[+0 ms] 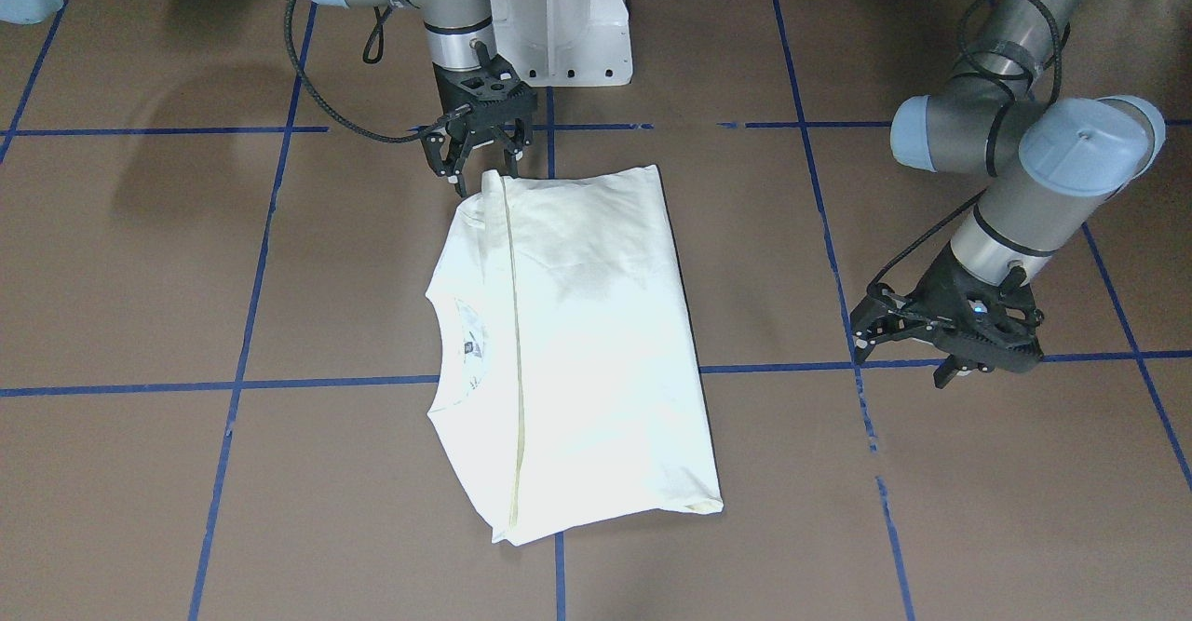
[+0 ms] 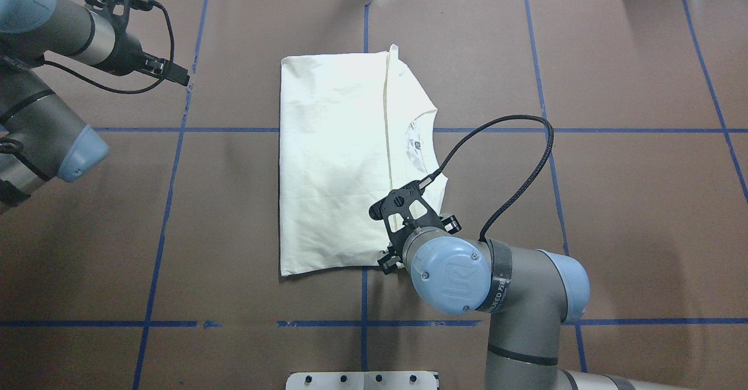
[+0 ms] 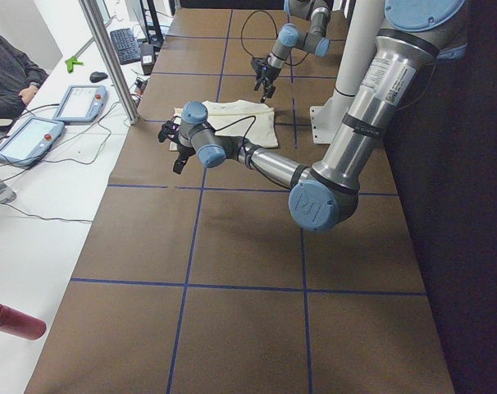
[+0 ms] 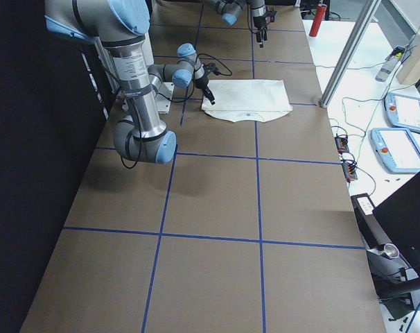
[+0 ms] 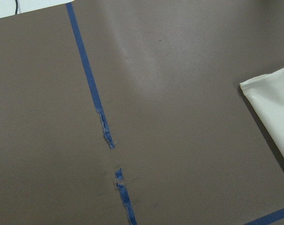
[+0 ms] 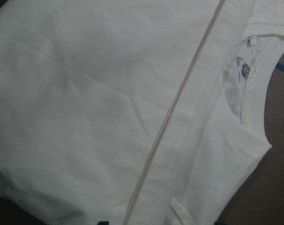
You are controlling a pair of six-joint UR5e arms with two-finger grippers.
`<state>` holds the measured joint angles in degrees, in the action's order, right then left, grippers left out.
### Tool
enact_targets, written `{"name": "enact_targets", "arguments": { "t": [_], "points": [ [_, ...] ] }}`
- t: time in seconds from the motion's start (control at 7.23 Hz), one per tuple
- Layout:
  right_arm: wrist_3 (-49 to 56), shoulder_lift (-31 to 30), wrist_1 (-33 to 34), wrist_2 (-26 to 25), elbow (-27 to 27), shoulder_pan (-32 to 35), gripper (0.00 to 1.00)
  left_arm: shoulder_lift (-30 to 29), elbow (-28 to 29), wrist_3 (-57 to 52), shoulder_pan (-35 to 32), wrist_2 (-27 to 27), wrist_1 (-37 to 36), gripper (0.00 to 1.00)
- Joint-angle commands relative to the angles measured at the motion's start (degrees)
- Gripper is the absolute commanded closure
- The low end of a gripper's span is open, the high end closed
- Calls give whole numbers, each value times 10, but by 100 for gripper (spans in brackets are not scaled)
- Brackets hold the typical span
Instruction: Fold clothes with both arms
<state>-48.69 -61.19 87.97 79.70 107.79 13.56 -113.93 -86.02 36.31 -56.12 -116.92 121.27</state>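
While the right pincer (image 1: 480,170) hangs with its fingers spread wide, we see the near corner of the T-shirt (image 1: 596,342) directly under its tips, at the end of a long straight folded edge (image 1: 514,351). Whether the fingertips touch the cloth we cannot tell. From that pincer the garment stretches away across the brown table (image 1: 186,276), folded into a rough rectangle with its plain cream side up. The neckline (image 1: 445,342) with its small label (image 1: 473,346) lies beyond the pincer on the outer side, towards the robot's right, and the larger folded panel lies on the inner side. The right wrist view is filled with cream cloth, the folded edge and the collar.

We find the left pincer (image 1: 905,346) well apart from the shirt, held above bare table beside a blue tape line (image 1: 843,304), its fingers also standing apart and gripping nothing. From it, only one corner of the shirt shows at the edge of the left wrist view. Behind the right pincer stands the white pedestal base (image 1: 559,25).
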Motion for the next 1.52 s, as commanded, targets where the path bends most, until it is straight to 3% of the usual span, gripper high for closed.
{"name": "enact_targets", "arguments": {
  "t": [0.0,0.41,0.83,0.97,1.38],
  "points": [
    [16,-1,3,2,-19,-16,31,1,-2,-2,0,0,-2,0],
    [15,0,2,0,-16,-17,77,2,-2,-2,0,0,-2,0],
    [15,0,1,-1,-12,-16,82,3,-2,-2,0,0,-1,0],
    [14,-1,1,-1,-11,-15,99,3,-2,-1,0,1,-1,0],
    [6,-55,-4,5,34,-7,100,5,-2,-1,0,1,0,0]
  ]
}}
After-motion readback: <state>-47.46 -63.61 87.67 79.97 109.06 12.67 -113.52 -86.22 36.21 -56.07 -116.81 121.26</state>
